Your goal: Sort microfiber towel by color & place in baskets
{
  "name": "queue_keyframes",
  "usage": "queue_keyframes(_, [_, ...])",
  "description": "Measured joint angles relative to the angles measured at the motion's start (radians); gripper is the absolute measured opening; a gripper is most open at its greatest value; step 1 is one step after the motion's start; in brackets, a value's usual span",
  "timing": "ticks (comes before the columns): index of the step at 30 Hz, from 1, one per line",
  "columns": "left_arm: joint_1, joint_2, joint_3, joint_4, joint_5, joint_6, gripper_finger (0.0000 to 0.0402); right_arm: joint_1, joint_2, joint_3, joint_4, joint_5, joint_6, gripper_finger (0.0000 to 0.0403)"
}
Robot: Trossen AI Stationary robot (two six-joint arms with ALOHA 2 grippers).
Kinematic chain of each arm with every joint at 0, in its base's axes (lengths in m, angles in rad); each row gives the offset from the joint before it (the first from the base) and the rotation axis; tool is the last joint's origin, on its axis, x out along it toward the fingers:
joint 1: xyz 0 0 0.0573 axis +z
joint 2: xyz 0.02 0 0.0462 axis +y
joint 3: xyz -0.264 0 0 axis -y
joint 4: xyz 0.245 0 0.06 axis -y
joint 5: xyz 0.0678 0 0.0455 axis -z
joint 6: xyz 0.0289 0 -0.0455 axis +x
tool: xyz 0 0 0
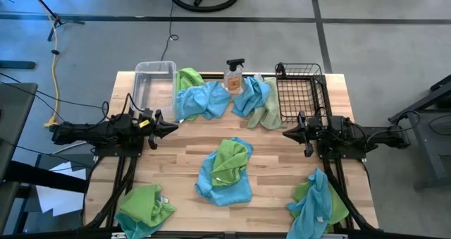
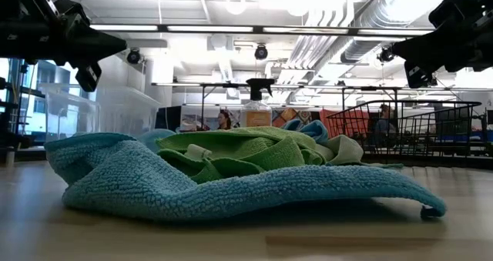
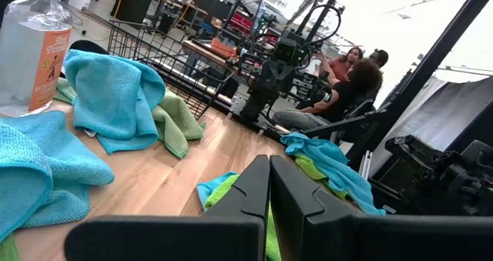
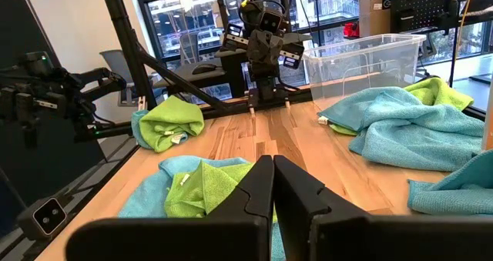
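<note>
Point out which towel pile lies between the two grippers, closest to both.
The centre pile: a green towel lying on a blue one in the middle of the table. The other piles sit at the back by the baskets or at the two front corners.

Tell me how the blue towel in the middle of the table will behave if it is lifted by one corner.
The blue towel lies crumpled in soft folds, so it will probably hang limp. The green towel rests on it and may slide off or drag along. Its fuzzy pile suggests it won't be slippery.

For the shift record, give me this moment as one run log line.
left gripper: shut, empty, raised | right gripper: shut, empty, raised | towels: loose on table | clear tub: empty | wire basket: empty
</note>
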Motion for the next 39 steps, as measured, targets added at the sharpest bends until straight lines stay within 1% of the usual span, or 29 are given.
queue_keyframes(19, [0.000,0.000,0.000,0.000,0.000,0.000,0.0000,0.000,0.000,0.000,0.005,0.000,0.009,0.0007])
queue_keyframes(21, [0.000,0.000,0.000,0.000,0.000,0.000,0.0000,0.000,0.001,0.000,0.037,-0.001,0.116,0.0007])
queue_keyframes(23, [0.000,0.000,0.000,0.000,0.000,0.000,0.0000,0.000,0.001,0.000,0.121,0.006,0.263,0.0007])
queue_keyframes(25, [0.000,0.000,0.000,0.000,0.000,0.000,0.0000,0.000,0.000,0.000,0.234,0.042,0.382,0.0007])
queue_keyframes(28, [0.000,0.000,0.000,0.000,0.000,0.000,0.0000,0.000,0.000,0.000,0.407,0.135,0.506,0.0007])
queue_keyframes(31, [0.000,0.000,0.000,0.000,0.000,0.000,0.0000,0.000,0.000,0.000,0.517,0.246,0.520,0.0007])
queue_keyframes(35, [0.000,0.000,0.000,0.000,0.000,0.000,0.0000,0.001,0.015,0.000,0.557,0.304,0.515,0.0007])
queue_keyframes(39, [0.000,0.000,0.000,0.000,0.000,0.000,0.0000,0.001,0.110,0.015,0.547,0.353,0.546,0.0013])
